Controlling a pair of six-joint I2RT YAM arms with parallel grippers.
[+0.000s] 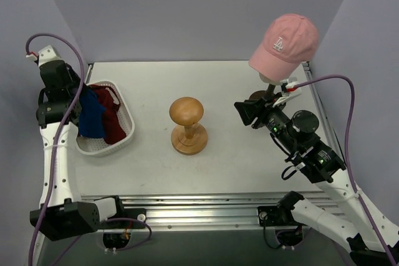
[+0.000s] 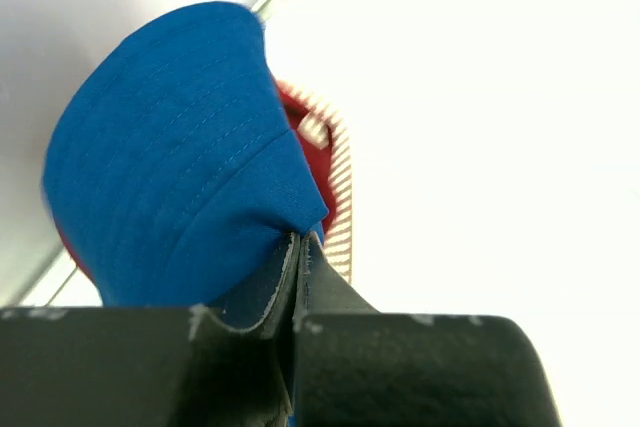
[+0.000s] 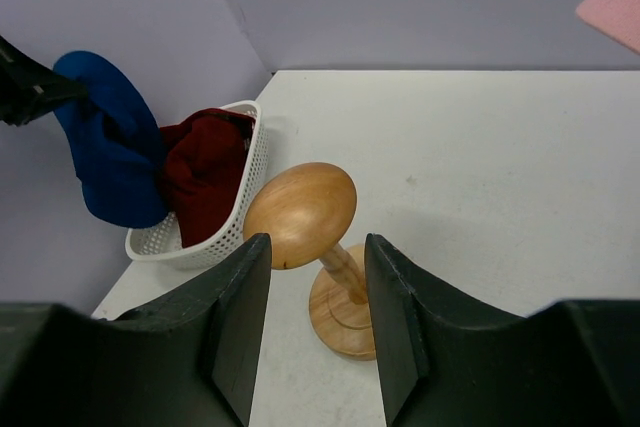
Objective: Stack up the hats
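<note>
Our left fingers [image 2: 308, 282] are pinched flat on the brim of the blue hat [image 2: 170, 147], with nothing but cloth between them. We judge the brim the sensible place to hold. It is thin enough to clamp, and the soft crown can hang free below it.

From above, the blue hat [image 1: 91, 116] dangles at the 9 o'clock side of the counter [image 1: 237, 166], over the 9 o'clock rim of the basket [image 1: 118, 143]. We cannot tell whether its lower edge touches the basket. Red fabric [image 1: 112, 116] lies inside the basket, and we cannot make out whether it is one hat or two.

The wooden stand [image 1: 187, 124] sits at the centre of the counter with its knob bare. We take it as the likely spot for the stack, since either arm looks able to reach it and the rounded top would fill a crown.

The pink cap [image 1: 283, 42] is at 2 o'clock, seated alone on the dummy head [image 1: 269, 80], which holds it in shape.

Our right fingers [image 1: 245, 111] are partly spread and hold nothing. They hover just at the 7 o'clock side of the head's base and point toward 9 o'clock. In their own camera the stand's knob [image 3: 300, 212] shows in the gap between them, though it sits well beyond. We read this as waiting aside so the blue hat has a clear path inward.

No hat rests on another yet, so we judge the stacking barely begun.
</note>
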